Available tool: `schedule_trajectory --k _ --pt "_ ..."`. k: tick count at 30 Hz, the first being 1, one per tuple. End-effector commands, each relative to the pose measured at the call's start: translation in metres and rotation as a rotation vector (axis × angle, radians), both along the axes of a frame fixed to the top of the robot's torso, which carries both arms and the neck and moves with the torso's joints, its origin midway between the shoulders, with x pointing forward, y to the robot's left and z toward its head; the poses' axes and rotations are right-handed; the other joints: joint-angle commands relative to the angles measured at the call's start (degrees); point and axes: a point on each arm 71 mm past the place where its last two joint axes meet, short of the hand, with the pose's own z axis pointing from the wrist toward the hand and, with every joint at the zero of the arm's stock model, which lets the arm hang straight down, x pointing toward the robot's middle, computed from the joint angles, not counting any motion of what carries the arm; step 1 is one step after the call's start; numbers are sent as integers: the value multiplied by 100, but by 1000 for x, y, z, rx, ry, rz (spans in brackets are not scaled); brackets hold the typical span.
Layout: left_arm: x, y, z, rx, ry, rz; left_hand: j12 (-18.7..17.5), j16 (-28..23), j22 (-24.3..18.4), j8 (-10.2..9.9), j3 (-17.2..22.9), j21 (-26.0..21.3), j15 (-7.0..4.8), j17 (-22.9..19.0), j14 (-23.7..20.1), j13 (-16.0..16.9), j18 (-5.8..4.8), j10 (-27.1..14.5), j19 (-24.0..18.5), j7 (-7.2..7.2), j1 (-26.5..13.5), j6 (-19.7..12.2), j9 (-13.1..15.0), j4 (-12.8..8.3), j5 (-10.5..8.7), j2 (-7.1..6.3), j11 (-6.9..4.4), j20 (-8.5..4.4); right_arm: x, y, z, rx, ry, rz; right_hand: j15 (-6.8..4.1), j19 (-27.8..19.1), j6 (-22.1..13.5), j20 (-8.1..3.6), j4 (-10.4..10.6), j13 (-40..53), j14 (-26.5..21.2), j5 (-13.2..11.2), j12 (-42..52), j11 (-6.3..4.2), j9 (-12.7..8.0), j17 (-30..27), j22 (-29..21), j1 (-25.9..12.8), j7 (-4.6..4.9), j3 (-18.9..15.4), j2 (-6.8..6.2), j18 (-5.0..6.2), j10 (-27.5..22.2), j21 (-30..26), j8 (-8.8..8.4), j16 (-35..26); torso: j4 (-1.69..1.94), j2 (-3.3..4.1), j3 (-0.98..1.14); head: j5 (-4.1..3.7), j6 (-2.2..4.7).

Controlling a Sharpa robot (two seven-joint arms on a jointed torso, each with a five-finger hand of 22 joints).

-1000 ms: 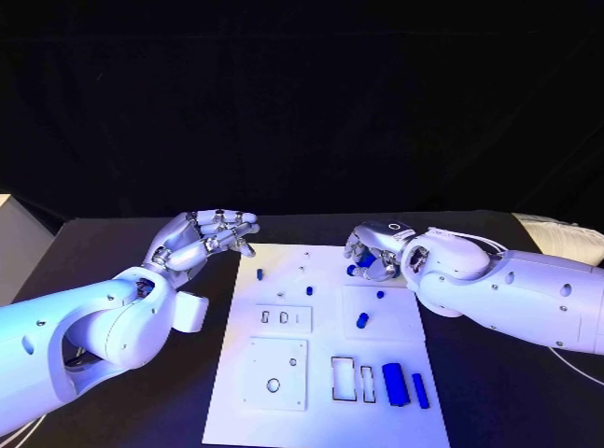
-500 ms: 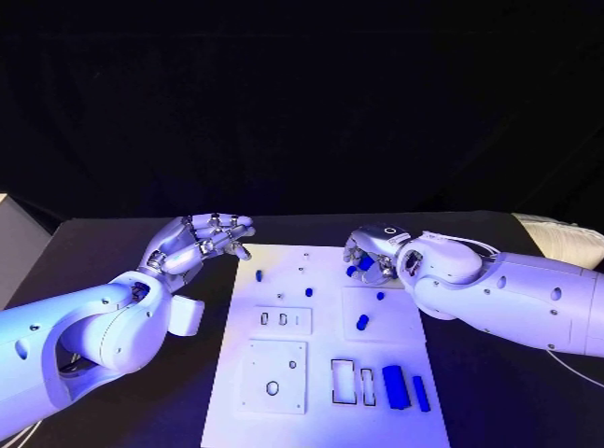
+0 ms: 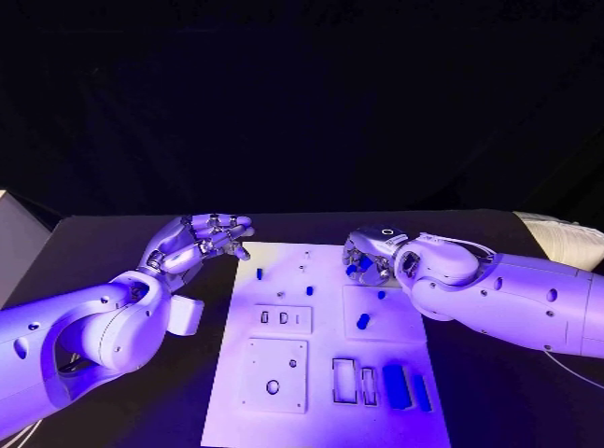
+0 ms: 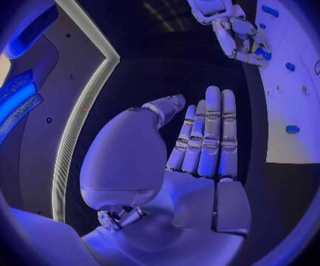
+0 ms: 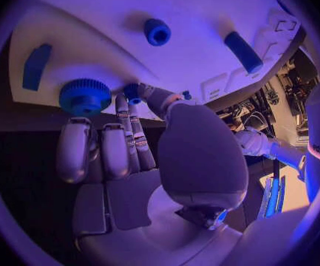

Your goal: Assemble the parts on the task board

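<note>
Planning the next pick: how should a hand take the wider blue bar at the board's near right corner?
Probably from above, pinching the wider blue bar mid-length across its long sides: it lies flat on the task board, and a thinner bar lies close alongside.

Left arm in from the left, bent at the elbow, forearm angled up and inward. Left hand (image 3: pixel 201 239) raised, palm turned down and inward, fingers (image 4: pixel 207 133) partly curled and close side by side, thumb set apart from them, nothing held. Right arm in from the right, thick forearm lying low, wrist bent so the right hand (image 3: pixel 369 254) points down and away. Fingers (image 5: pixel 104 148) of that hand curled downward together, thumb folded across beside them; tips close to a small blue piece (image 5: pixel 132 92), hold or mere touch not clear. Hands well apart, the left higher than the right.
</note>
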Motion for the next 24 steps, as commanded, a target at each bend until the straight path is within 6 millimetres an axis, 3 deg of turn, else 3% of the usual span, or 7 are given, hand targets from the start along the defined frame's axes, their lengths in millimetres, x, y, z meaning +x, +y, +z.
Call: schedule_trajectory --k 1,2,8,15,24 --pt "0 -1 0 -13 8 -18 -23 40 8 -37 11 17 -4 8 -50 2 44 -32 -52 19 -47 16 8 16 -10 2 25 6 0 -2 -1 -2 -6 -15 -64 49 70 -26 -25 38 165 -17 16 -32 49 22 67 90 -16 93 116 -124 99 65 52 49 6 11 -4 -4 -10" --pt "0 -1 0 -13 9 -18 -23 40 8 -37 11 17 -4 8 -50 2 44 -32 -52 19 -47 16 8 16 -10 2 25 6 0 -2 -1 2 -13 -18 -87 70 123 -44 -61 64 167 -119 30 -62 87 39 136 172 -42 167 183 -135 168 113 96 70 7 14 -4 -4 -8" --pt "0 -1 0 -12 12 -19 -22 44 11 -39 11 22 -2 11 -54 2 44 -36 -58 20 -52 13 8 20 -11 2 27 8 -2 -2 5 34 -82 -32 -181 116 341 -129 -263 221 165 -128 118 -178 286 45 314 411 -129 275 333 -162 467 236 325 110 15 20 -5 -4 8" --pt "0 0 0 -11 15 -19 -22 47 14 -40 14 25 -2 14 -57 3 45 -38 -63 19 -50 13 8 21 -11 6 27 10 -7 2 14 102 -159 -36 -197 136 325 -153 -300 308 167 -300 102 -196 391 55 401 389 -147 256 331 -177 500 293 395 134 26 26 -14 -6 29" --pt "0 -2 -1 -13 19 -27 -19 52 19 -39 22 34 -3 19 -63 4 48 -37 -70 13 -42 16 10 18 -12 14 24 12 -4 18 25 138 -200 -33 -199 129 326 -154 -292 325 166 -315 95 -198 412 48 395 370 -153 251 336 -175 502 288 410 134 53 55 -24 -12 26"
